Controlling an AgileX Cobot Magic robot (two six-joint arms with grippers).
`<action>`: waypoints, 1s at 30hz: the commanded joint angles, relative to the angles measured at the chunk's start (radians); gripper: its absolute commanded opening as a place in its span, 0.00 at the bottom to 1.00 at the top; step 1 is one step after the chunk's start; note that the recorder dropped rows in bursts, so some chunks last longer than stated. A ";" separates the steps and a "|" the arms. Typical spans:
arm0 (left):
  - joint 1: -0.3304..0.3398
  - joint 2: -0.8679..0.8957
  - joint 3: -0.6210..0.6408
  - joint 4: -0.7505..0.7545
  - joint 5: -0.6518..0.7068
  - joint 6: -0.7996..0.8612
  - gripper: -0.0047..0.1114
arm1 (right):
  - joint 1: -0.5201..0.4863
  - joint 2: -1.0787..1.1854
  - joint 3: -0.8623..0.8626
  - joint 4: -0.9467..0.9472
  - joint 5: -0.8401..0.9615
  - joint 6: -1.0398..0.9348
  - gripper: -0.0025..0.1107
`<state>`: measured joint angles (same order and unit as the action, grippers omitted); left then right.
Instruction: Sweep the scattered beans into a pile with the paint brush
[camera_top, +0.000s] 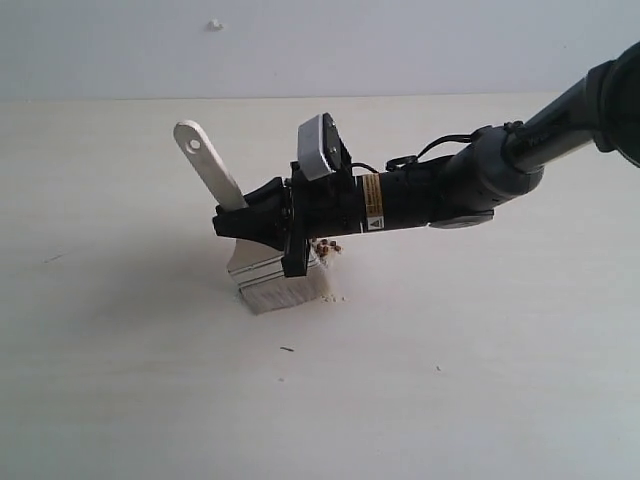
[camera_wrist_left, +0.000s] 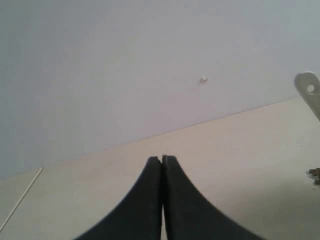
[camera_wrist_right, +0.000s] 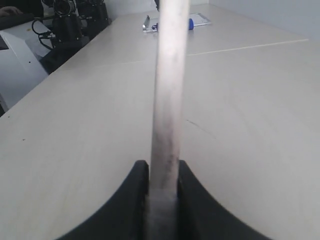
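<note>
The right claw (camera_top: 238, 222), reaching in from the right of the exterior view, gripped the paint brush (camera_top: 258, 268) low on its pale wooden handle, its jaws closed narrowly against both sides. The brush stood tilted, its holed handle end leaning up and to the left and its cream bristles pressed onto the light wooden table (camera_top: 480, 380). A small cluster of reddish-brown beans (camera_top: 328, 246) lay just beside the brush's right edge, partly hidden behind the claw, with pale crumbs near the bristles. A dark speck (camera_top: 287, 349) sat alone in front of the brush. The left claw (camera_wrist_left: 162, 160) was fully closed on nothing, well apart from the brush.
</note>
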<state>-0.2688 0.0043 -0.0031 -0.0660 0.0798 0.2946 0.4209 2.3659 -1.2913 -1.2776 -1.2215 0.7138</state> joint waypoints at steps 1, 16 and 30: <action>0.001 -0.004 0.003 0.000 0.001 -0.007 0.04 | -0.009 0.003 -0.056 -0.044 0.000 0.055 0.02; 0.001 -0.004 0.003 0.000 0.001 -0.007 0.04 | -0.008 -0.171 -0.075 -0.399 0.000 0.332 0.02; 0.001 -0.004 0.003 0.000 0.001 -0.007 0.04 | -0.010 -0.108 -0.070 -0.467 0.000 0.284 0.02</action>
<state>-0.2688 0.0043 -0.0031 -0.0660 0.0798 0.2946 0.4191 2.2415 -1.3624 -1.7483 -1.2158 1.0209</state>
